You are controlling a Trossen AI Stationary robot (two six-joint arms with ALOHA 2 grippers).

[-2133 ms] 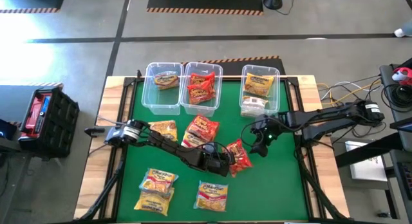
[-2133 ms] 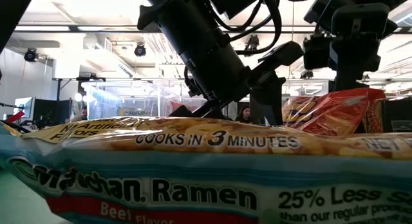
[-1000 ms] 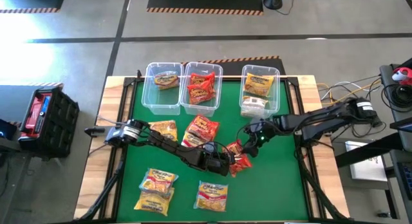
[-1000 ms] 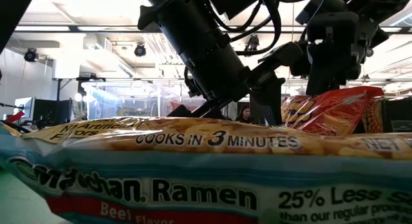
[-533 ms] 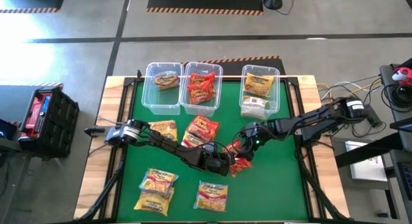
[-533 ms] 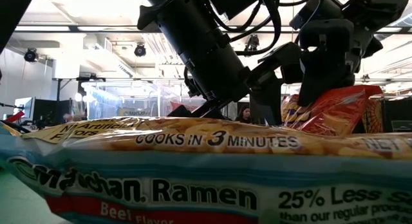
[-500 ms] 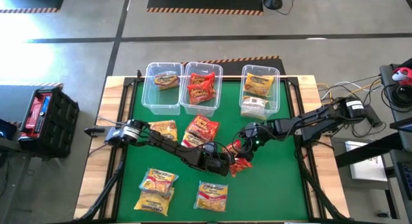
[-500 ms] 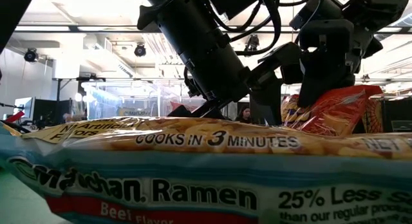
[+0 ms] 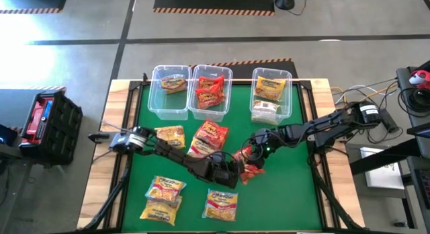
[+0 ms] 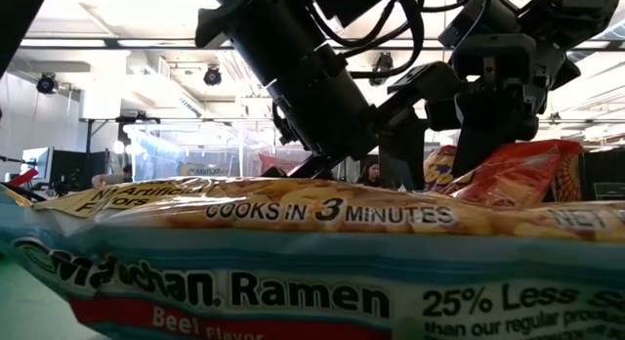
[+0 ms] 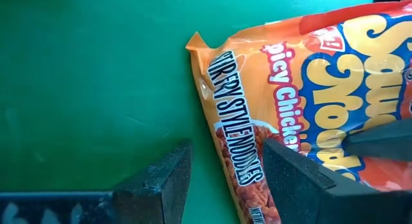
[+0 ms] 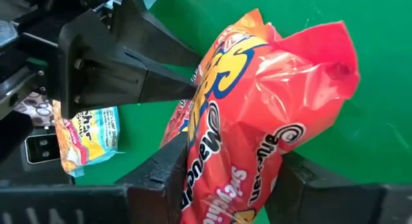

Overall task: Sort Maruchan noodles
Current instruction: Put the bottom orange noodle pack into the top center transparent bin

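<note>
A red-orange Maruchan packet (image 9: 251, 169) (image 12: 257, 121) sits near the middle of the green mat, between both grippers. My right gripper (image 9: 250, 154) (image 12: 228, 161) reaches in from the right and is shut on it. My left gripper (image 9: 235, 169) (image 11: 225, 150) is open on the packet's left side, and the packet's long printed edge (image 11: 235, 147) lies in its gap. Other noodle packets lie flat on the mat: a red one (image 9: 209, 136), an orange-yellow one (image 9: 170, 134) and three yellow ones near the front (image 9: 164, 188) (image 9: 160, 210) (image 9: 222, 202). My right gripper pinches the red-orange packet across its body (image 12: 212, 166), one finger on each face, slanting down from the table's right. The packet stands tilted, its free corner (image 12: 338, 53) sticking out past the fingers. My left gripper straddles the packet's long edge (image 11: 241, 163); I cannot tell whether it touches.
Three clear bins stand along the far edge, each holding packets: left (image 9: 170, 91), middle (image 9: 211, 91), right (image 9: 271, 93). A yellow beef-flavor packet (image 10: 293, 252) fills the front of the low view and hides the mat behind it. Bare mat lies right of the grippers.
My right gripper has moved toward the table's left and down onto the red-orange packet, ending with its fingers around it. My left gripper has barely moved. The packet has stayed in about the same place.
</note>
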